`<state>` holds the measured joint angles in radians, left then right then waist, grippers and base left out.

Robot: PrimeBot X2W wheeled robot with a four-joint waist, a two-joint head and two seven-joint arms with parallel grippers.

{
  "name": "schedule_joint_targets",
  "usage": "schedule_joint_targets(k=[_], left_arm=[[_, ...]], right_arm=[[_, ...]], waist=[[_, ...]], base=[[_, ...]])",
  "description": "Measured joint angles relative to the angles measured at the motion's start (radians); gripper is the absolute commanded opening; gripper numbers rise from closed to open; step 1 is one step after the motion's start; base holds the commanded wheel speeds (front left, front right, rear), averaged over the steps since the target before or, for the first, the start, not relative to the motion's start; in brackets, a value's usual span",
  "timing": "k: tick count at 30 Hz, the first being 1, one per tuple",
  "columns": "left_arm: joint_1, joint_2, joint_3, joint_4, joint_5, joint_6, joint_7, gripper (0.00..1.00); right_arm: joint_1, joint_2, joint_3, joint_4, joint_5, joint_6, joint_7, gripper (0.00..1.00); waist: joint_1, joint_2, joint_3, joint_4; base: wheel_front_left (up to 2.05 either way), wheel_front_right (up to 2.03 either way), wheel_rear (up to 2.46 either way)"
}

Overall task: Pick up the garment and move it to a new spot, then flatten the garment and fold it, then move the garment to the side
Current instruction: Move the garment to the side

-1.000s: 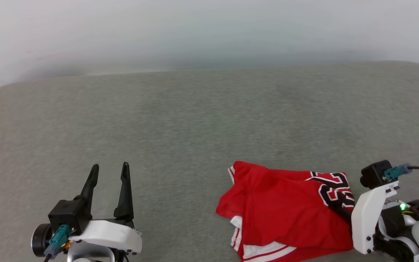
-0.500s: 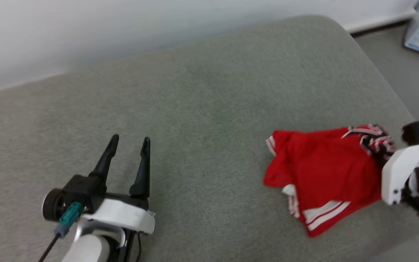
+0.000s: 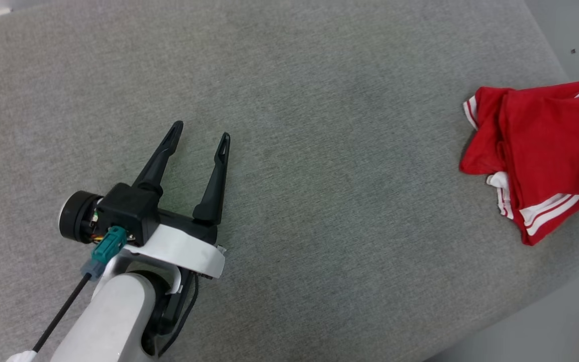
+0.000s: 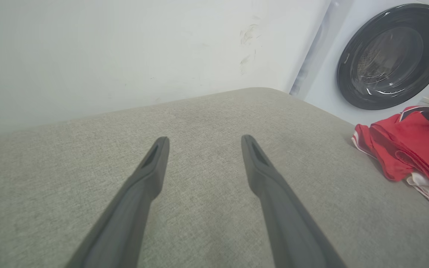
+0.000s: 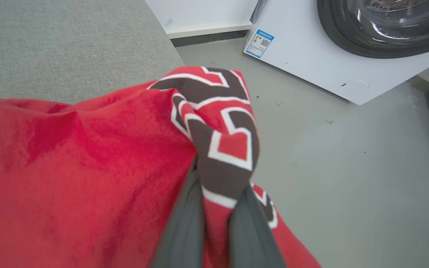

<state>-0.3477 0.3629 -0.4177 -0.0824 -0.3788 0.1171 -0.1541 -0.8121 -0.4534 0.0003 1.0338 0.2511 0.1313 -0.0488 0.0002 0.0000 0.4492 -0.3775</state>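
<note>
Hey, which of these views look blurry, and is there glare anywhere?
Head view: sharp and evenly lit. Left wrist view: left gripper soft near the lens, with glare streaks on the washing machine door. Right wrist view: garment blurred up close.

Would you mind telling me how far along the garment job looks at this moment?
Not done yet, it seems: the garment lies folded in layers near the right edge of the grey cushion. In hand: the right gripper is shut on its numbered corner, apparently for the move aside; the left gripper hangs open over bare cushion. Left: set it down and let go.
</note>
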Motion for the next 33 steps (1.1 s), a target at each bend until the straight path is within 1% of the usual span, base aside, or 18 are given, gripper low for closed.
schedule_joint_targets(k=[1, 2, 3, 7, 8, 10, 11, 12, 15, 23, 28, 33], left_arm=[[-0.007, 0.0, -0.002, 0.0, 0.002, -0.002, 0.001, 1.0], [-0.011, 0.0, -0.003, -0.001, 0.004, -0.002, 0.002, 1.0], [-0.013, 0.0, -0.004, 0.001, 0.005, -0.002, 0.002, 1.0], [-0.013, 0.001, -0.004, 0.012, 0.005, -0.001, -0.001, 1.0], [-0.012, -0.002, -0.005, 0.026, -0.002, 0.001, -0.014, 1.0], [-0.007, -0.008, -0.006, 0.036, -0.005, 0.002, -0.024, 1.0], [0.012, -0.021, -0.007, 0.056, -0.016, 0.006, -0.042, 1.0], [0.023, -0.026, -0.006, 0.063, -0.022, 0.008, -0.046, 1.0], [0.057, -0.035, 0.0, 0.079, -0.032, 0.02, -0.063, 1.0], [0.14, -0.066, 0.029, 0.108, -0.059, 0.047, -0.095, 1.0], [0.181, -0.086, 0.049, 0.118, -0.068, 0.055, -0.104, 1.0], [0.208, -0.101, 0.065, 0.141, -0.071, 0.054, -0.106, 1.0]], right_arm=[[-0.008, 0.001, -0.006, 0.021, -0.013, 0.0, -0.027, 0.03], [-0.016, 0.006, -0.016, 0.044, -0.019, 0.0, -0.046, 0.69], [-0.023, 0.013, -0.025, 0.07, -0.024, 0.0, -0.062, 1.0], [-0.037, 0.033, -0.05, 0.141, -0.054, 0.0, -0.137, 1.0], [-0.045, 0.018, -0.089, 0.17, -0.075, 0.0, -0.181, 1.0], [-0.048, -0.004, -0.115, 0.166, -0.091, 0.0, -0.199, 1.0], [-0.047, -0.015, -0.147, 0.132, -0.115, 0.0, -0.211, 1.0], [-0.045, -0.014, -0.154, 0.107, -0.117, 0.0, -0.211, 1.0], [-0.003, 0.0, -0.169, -0.019, -0.135, 0.0, -0.212, 1.0], [0.223, 0.113, -0.167, -0.295, -0.15, 0.0, -0.213, 1.0], [0.352, 0.176, -0.121, -0.422, -0.146, 0.0, -0.212, 1.0], [0.455, 0.245, -0.07, -0.544, -0.134, 0.0, -0.175, 1.0]], waist=[[0.0, 0.0, 0.01, 0.003], [0.0, 0.0, 0.017, 0.007], [0.0, 0.0, 0.022, 0.013], [0.0, 0.0, 0.028, 0.034], [0.0, 0.0, 0.013, 0.044], [-0.0001, 0.0, -0.004, 0.05], [-0.0001, 0.0, -0.037, 0.062], [-0.0001, 0.0, -0.051, 0.066], [-0.0001, 0.0, -0.094, 0.081], [-0.0002, 0.0, -0.201, 0.143], [-0.0002, 0.0, -0.255, 0.2], [-0.0002, 0.0, -0.301, 0.265]], base=[[0.0, 0.0, 0.0], [0.0, 0.0, 0.0], [0.0, 0.0, 0.0], [0.0, 0.0, 0.0], [0.0, 0.0, 0.0], [0.0, 0.0, 0.0], [0.0, 0.0, 0.0], [0.0, 0.0, 0.0], [0.0, 0.0, 0.0], [0.0, 0.0, 0.0], [0.0, 0.0, 0.0], [0.0, 0.0, 0.0]])
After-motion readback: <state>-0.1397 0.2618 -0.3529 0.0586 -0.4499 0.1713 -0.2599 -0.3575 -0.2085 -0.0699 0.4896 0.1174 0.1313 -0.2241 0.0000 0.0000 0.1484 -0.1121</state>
